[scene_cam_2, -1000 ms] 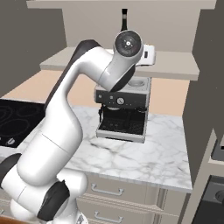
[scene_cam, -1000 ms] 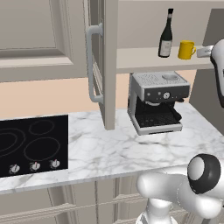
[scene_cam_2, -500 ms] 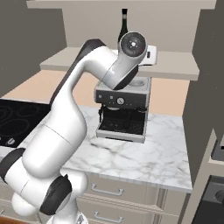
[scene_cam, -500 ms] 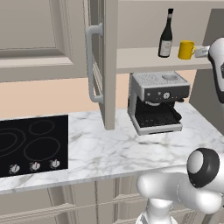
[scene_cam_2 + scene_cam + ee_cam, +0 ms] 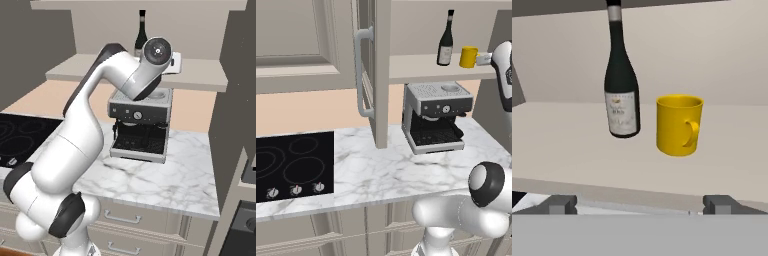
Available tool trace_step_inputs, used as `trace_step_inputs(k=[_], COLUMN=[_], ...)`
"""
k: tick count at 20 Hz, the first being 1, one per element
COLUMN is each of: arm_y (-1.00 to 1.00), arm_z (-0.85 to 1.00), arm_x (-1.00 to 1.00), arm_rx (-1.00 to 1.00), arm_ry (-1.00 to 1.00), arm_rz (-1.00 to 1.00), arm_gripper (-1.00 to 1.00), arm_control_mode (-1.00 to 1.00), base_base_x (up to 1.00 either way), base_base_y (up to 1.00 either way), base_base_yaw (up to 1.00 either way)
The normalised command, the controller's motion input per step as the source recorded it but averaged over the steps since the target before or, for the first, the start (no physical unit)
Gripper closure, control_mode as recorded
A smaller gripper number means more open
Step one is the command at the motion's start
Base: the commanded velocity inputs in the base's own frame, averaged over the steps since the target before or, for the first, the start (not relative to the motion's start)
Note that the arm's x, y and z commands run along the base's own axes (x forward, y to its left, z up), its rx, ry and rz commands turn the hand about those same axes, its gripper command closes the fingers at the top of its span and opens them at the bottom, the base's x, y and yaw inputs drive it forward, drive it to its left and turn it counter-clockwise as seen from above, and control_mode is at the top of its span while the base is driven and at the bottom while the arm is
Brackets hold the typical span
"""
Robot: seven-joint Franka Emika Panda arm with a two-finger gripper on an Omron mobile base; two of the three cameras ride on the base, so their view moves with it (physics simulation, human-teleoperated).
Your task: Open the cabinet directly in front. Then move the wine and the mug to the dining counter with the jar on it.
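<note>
Gripper (image 5: 640,204) nearer — mug (image 5: 679,125) ahead.

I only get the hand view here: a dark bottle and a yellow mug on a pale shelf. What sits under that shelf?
Observer: An espresso machine stands on the marble counter directly below the shelf.
Visitor: Is the cupboard door open?
Observer: Yes, the cabinet door is swung out, its silver handle facing the base camera.
Visitor: Anything else on that counter?
Observer: A black cooktop with three knobs lies to the left of the door.
Visitor: Is the claw holding anything?
Observer: No, the gripper is open, short of the wine and the mug.
</note>
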Motion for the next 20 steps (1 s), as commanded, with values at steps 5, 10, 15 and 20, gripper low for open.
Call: trace_step_inputs(k=[5,10,15,20], arm_y=[-0.09,-0.08,-0.1,-0.09], arm_z=[-0.02,-0.01,-0.02,-0.05], arm_x=[0.2,0.22,0.2,0.18], arm_rx=[0.0,0.0,0.0,0.0], arm_ry=[0.0,0.0,0.0,0.0], arm_rz=[0.02,0.02,0.02,0.02], arm_gripper=[-1.0,-1.0,-1.0,-1.0], arm_control_mode=[-1.0,-1.0,-1.0,-1.0], base_base_x=[0.0,0.0,0.0,0.0], base_base_y=[0.0,0.0,0.0,0.0], base_base_yaw=[0.0,0.0,0.0,0.0])
